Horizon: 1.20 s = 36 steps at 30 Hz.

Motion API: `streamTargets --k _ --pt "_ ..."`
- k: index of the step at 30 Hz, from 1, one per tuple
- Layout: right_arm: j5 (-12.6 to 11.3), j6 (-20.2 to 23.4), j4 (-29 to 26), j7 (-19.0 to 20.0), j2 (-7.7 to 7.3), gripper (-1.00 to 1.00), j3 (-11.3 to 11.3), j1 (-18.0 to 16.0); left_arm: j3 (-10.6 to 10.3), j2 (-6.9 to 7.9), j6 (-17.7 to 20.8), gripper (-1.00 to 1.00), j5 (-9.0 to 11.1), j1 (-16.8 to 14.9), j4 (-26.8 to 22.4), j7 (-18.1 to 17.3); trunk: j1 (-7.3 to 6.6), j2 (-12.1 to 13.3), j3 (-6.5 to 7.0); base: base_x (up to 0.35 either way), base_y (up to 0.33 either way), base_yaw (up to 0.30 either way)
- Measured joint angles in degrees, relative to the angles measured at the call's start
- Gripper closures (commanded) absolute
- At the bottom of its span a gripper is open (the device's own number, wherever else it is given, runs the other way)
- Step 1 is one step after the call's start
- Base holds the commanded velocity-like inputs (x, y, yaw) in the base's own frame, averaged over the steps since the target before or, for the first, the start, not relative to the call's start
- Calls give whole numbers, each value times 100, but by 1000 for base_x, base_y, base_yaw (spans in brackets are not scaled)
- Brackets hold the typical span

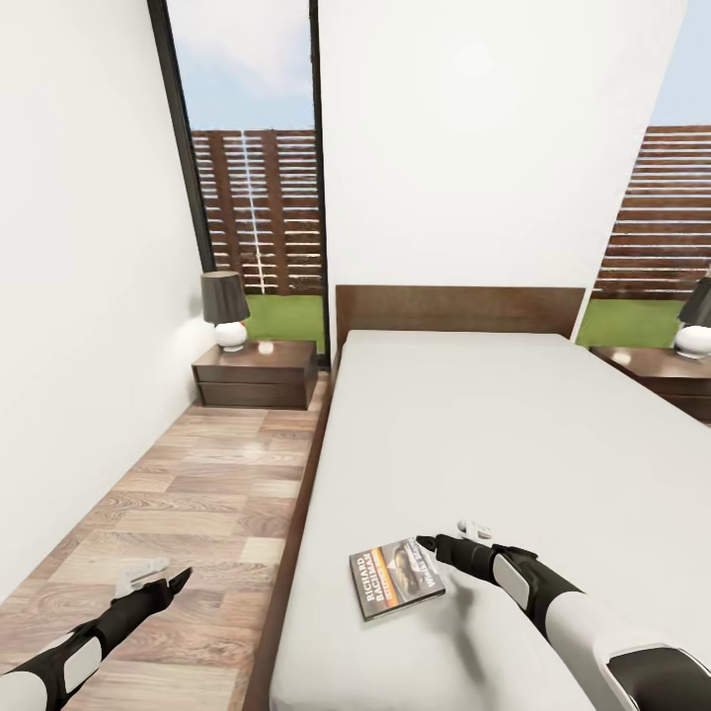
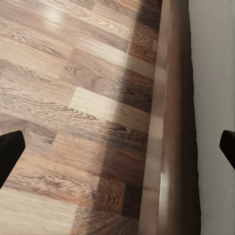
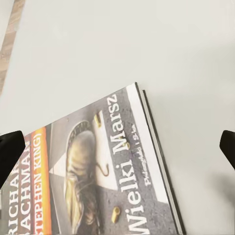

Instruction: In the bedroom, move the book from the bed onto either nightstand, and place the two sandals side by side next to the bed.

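Lying flat near the foot of the bed (image 1: 513,434), close to its left edge, the book (image 1: 396,578) shows an orange-red striped spine side, white lettering and a greyish picture, its long axis running roughly across the mattress with a slight tilt. The right tool (image 1: 427,544) hangs open right at the book's corner, and the left tool (image 1: 170,583) gapes open over the plank floor (image 1: 197,484). Farther off, a nightstand (image 1: 257,373) with a lamp (image 1: 226,308) sits beside the headboard (image 1: 459,306).

Both claws (image 1: 178,578) (image 1: 427,542) agape, arms forward
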Motion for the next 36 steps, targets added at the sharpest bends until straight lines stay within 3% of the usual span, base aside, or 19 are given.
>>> streamTargets --k 16,24,30,36 --pt "-1 0 0 0 0 -100 0 0 -6 -17 3 -100 -1 1 -6 5 0 0 0 0 53 0" --pt "1 0 1 0 -6 -100 1 0 -12 -51 3 -100 -7 1 -7 6 175 -319 -143 0 0 0" --pt "-1 0 0 0 -8 -100 0 0 -14 -61 3 -100 -10 1 -5 7 176 -321 -144 0 0 0" --pt "0 0 1 0 -8 -100 1 0 -15 -62 3 -100 -10 1 -7 7 307 -560 -251 0 0 0"
